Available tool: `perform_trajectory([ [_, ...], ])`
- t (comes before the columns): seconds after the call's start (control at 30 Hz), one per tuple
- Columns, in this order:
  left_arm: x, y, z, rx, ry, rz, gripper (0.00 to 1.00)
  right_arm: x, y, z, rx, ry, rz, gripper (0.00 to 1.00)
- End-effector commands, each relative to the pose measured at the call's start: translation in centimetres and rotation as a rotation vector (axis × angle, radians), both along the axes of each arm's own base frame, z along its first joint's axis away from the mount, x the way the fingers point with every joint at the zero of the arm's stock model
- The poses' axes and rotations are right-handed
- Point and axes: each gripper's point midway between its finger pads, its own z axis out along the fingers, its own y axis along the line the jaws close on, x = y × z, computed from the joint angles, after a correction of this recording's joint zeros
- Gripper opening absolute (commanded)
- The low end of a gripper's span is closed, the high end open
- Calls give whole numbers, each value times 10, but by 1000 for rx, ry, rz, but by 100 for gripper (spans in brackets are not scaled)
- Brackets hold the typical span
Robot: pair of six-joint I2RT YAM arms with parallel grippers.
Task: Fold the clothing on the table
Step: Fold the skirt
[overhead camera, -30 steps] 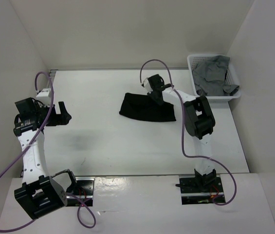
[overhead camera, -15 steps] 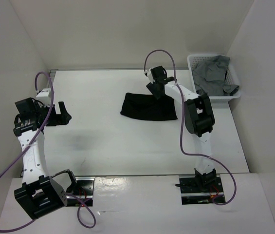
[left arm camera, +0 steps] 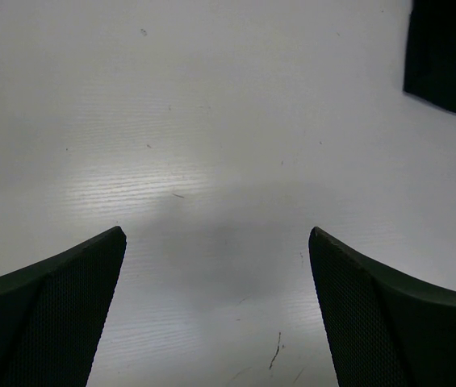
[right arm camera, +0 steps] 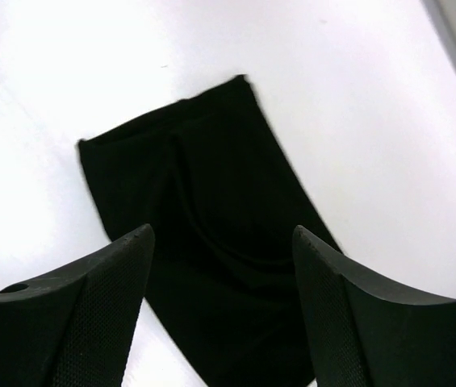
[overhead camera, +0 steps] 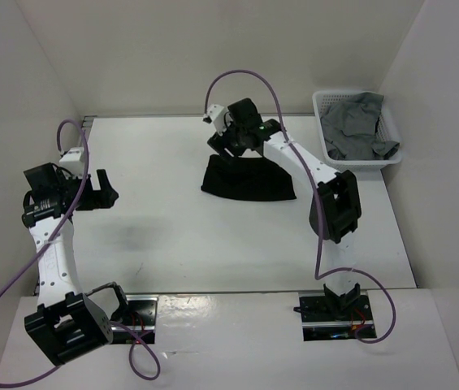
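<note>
The black clothing (overhead camera: 249, 183) lies folded in a compact rectangle on the white table (overhead camera: 172, 236), right of centre toward the back. My right gripper (overhead camera: 226, 145) hovers over its back left corner, open and holding nothing. In the right wrist view the clothing (right arm camera: 211, 242) lies flat below the spread right gripper (right arm camera: 221, 234). My left gripper (overhead camera: 104, 187) hangs open at the far left, well apart from the cloth. Through the left wrist view, the left gripper (left arm camera: 215, 234) spans bare table, and a corner of the clothing (left arm camera: 449, 56) shows at the top right.
A white lattice basket (overhead camera: 357, 165) stands at the back right corner with a grey garment (overhead camera: 359, 126) in it. White walls enclose the table on the left, back and right. A purple cable loops above the right arm.
My right gripper opened, let go of the clothing and swung left and up over its back left corner. The clothing stays folded on the table. The left arm has not moved.
</note>
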Motion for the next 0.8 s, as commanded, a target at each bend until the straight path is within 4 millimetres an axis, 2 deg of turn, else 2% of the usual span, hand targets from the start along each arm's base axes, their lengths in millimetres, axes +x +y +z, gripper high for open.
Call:
perform_trajectory([
  [0.0, 1, -3, 11, 14, -53, -29, 100, -12, 8, -14, -26, 60, 67, 73],
  [0.07, 1, 0, 11, 14, -53, -20, 100, -11, 15, -17, -32, 55, 87, 71],
  [0.3, 1, 0, 11, 14, -53, -20, 100, -5, 14, -54, -85, 92, 86, 69],
  [0.33, 1, 0, 11, 14, -53, -20, 100, -3, 15, -50, -80, 83, 86, 69],
  [0.4, 1, -2, 12, 9, -55, -27, 100, -3, 16, -64, -93, 105, 86, 69],
  [0.43, 1, -2, 12, 9, -55, -27, 100, -1, 17, -59, -87, 95, 86, 69],
  [0.5, 1, -2, 12, 9, -55, -27, 100, -2, 18, -62, -87, 108, 93, 68],
  [0.63, 1, -2, 12, 9, -55, -27, 100, -5, 23, -75, -99, 127, 102, 68],
  [0.77, 1, -2, 12, 9, -55, -27, 100, -8, 26, -86, -115, 141, 118, 63],
])
